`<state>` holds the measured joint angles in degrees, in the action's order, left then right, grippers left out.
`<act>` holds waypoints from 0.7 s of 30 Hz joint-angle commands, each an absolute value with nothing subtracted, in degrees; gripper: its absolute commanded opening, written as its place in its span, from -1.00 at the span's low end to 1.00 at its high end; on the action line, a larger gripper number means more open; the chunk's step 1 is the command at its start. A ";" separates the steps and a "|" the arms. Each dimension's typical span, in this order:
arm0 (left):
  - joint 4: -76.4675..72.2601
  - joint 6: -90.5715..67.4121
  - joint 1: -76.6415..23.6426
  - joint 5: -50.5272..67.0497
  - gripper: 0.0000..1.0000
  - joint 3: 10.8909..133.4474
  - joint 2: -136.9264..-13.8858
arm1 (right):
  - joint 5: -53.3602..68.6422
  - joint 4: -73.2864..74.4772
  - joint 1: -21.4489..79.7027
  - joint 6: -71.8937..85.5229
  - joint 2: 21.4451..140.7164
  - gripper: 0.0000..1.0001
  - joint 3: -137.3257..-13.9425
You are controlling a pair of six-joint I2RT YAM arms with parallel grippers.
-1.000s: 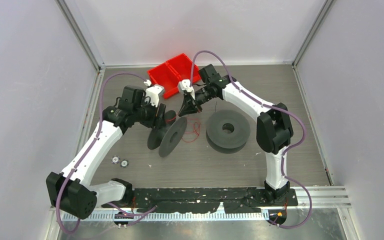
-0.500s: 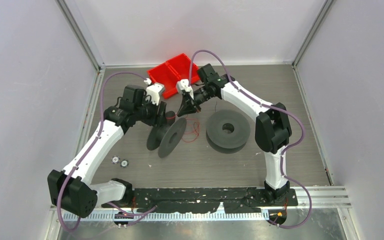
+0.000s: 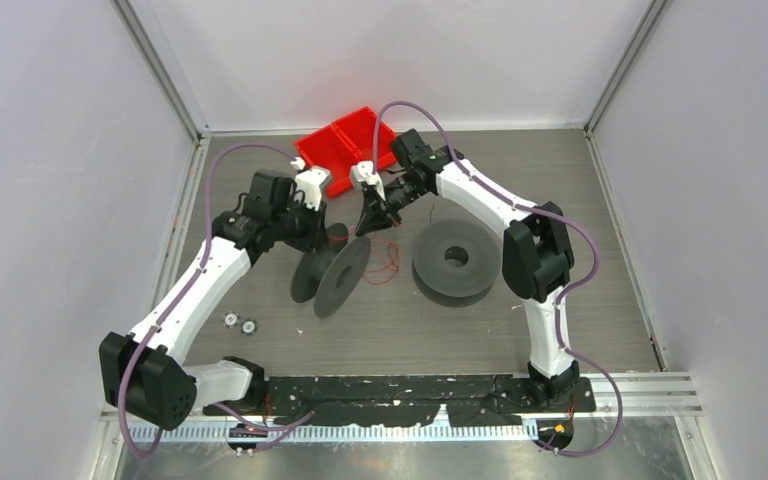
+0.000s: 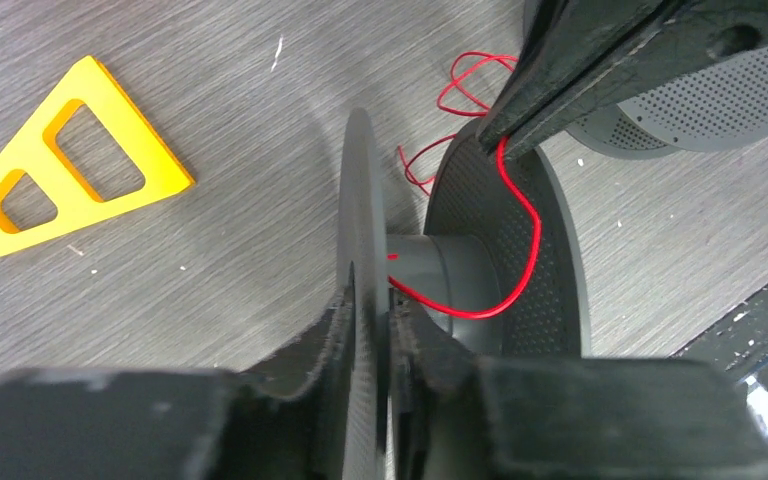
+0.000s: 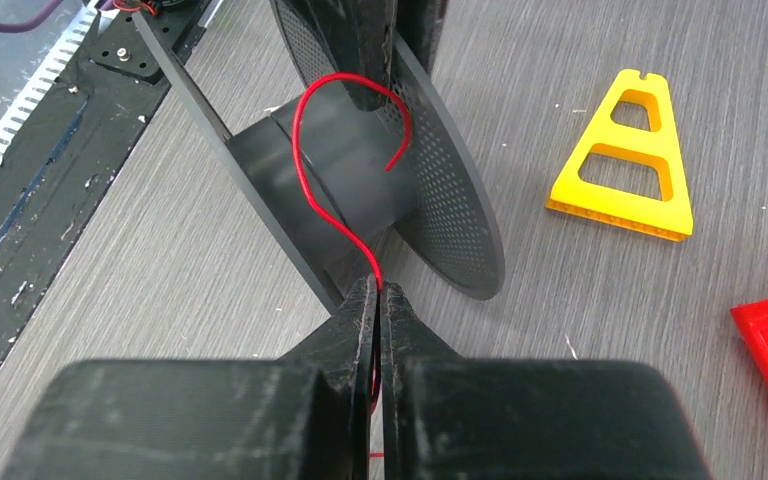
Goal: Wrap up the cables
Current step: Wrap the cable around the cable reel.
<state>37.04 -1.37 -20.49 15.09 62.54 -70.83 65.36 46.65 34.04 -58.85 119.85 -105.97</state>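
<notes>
A dark grey spool (image 3: 335, 268) stands on its edge at mid-table. My left gripper (image 3: 318, 228) is shut on the spool's near flange (image 4: 360, 200), one finger on each side of it (image 4: 372, 320). The thin red cable (image 4: 520, 200) curves off the spool's hub (image 4: 460, 275) up to my right gripper (image 3: 370, 222). That gripper (image 5: 378, 290) is shut on the cable (image 5: 305, 170), just above the spool (image 5: 345, 190). The cable's loose end curls over the hub. More red cable (image 3: 388, 262) lies in loops on the table beside the spool.
A second dark spool (image 3: 456, 262) lies flat to the right. A red bin (image 3: 345, 148) stands at the back behind both grippers. A yellow triangular piece (image 5: 625, 160) lies on the table near the spool. Two small round parts (image 3: 240, 322) sit at the left front.
My left gripper has closed from about half open onto the spool's flange. My right gripper, still shut on the cable, has hardly moved.
</notes>
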 commanded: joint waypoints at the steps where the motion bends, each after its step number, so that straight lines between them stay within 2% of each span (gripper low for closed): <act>1: 35.20 -1.04 -20.40 15.17 -0.78 62.59 -71.17 | 64.85 48.25 34.44 -60.20 120.23 -0.89 -108.86; 4: 35.37 -0.49 -20.39 15.48 -1.00 62.87 -71.74 | 64.56 48.21 34.45 -59.82 120.52 -0.89 -109.12; 10: 35.74 -0.26 -20.41 15.85 -1.00 63.11 -72.00 | 63.69 46.22 34.45 -56.97 120.31 -0.83 -108.95; 14: 35.87 -0.65 -20.41 15.14 -0.98 63.23 -71.59 | 64.00 45.00 34.45 -55.92 119.86 -0.88 -108.53; 16: 36.58 -1.09 -20.40 14.16 -0.84 63.58 -71.61 | 64.27 45.00 34.45 -55.59 119.84 -0.88 -108.71; 19: 38.45 -1.49 -20.39 13.66 -0.39 65.26 -71.47 | 64.88 44.91 34.45 -55.15 119.52 -0.89 -108.91; 21: 38.58 -1.66 -20.41 13.13 -0.27 65.98 -70.44 | 65.14 44.69 34.45 -54.73 119.32 -0.89 -109.05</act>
